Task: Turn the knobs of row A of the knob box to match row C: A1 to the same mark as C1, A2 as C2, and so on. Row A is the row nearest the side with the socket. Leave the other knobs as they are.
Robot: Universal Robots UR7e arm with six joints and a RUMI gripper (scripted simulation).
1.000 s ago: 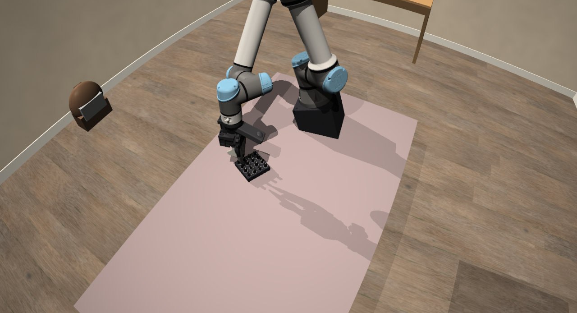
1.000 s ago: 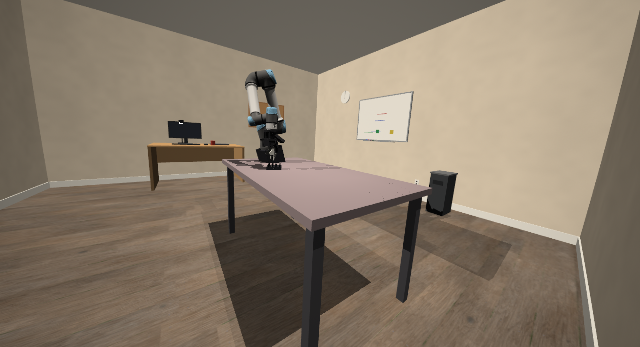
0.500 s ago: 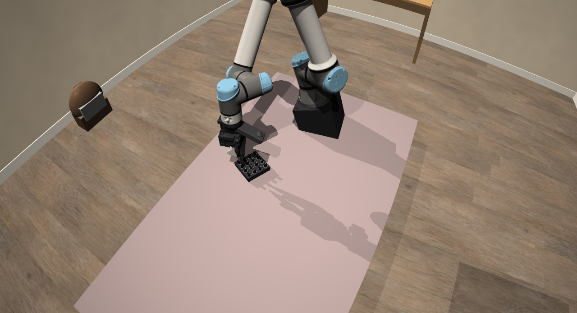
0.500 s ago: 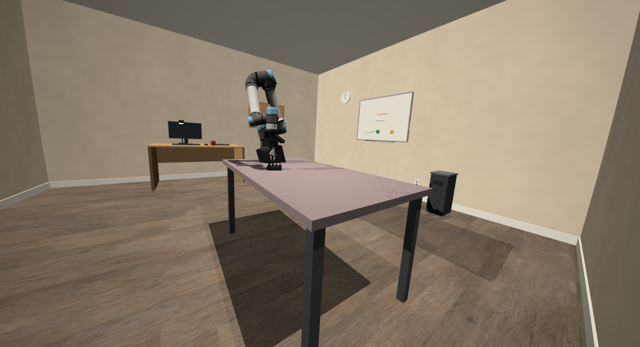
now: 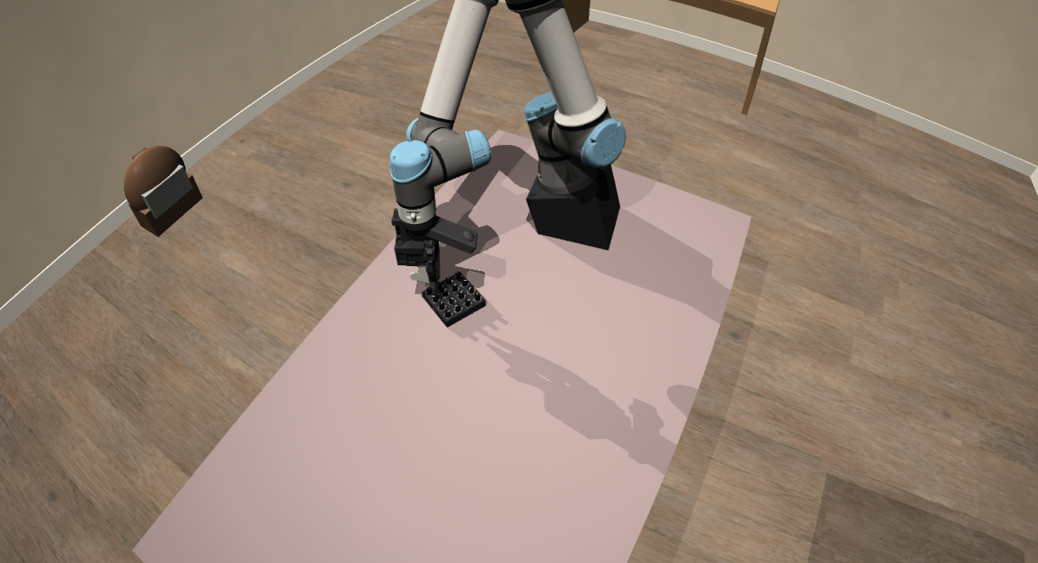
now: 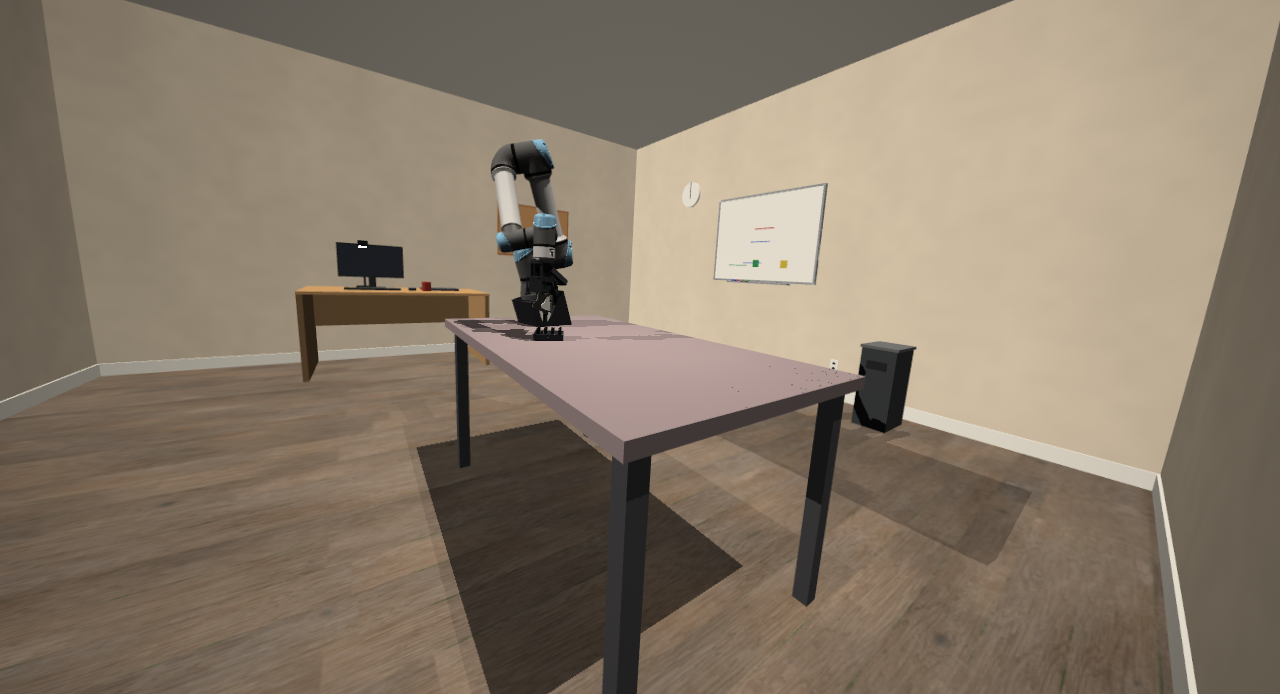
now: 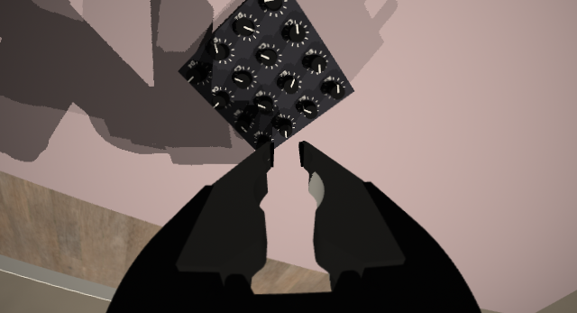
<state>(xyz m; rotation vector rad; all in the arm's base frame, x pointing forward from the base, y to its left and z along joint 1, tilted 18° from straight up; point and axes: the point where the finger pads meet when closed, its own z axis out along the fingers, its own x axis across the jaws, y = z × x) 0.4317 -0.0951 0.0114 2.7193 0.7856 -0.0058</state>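
The black knob box (image 5: 456,299) (image 6: 546,334) (image 7: 272,67) lies flat on the pink table (image 5: 435,429) (image 6: 671,376) (image 7: 451,124), near its left edge. In the wrist view it sits turned like a diamond, with several round knobs carrying white pointer lines. My gripper (image 5: 433,278) (image 6: 543,319) (image 7: 286,143) hangs a little above the box's nearest corner. Its fingers are shut to a narrow gap and only bare table shows between them. The corner knob (image 7: 262,138) is partly hidden by the left finger. I cannot see the socket side.
The arm's black base (image 5: 573,211) stands on the table behind the box. The table's left edge and the wooden floor (image 7: 68,223) lie close to the gripper. A brown helmet-like object (image 5: 153,186) sits on the floor far left.
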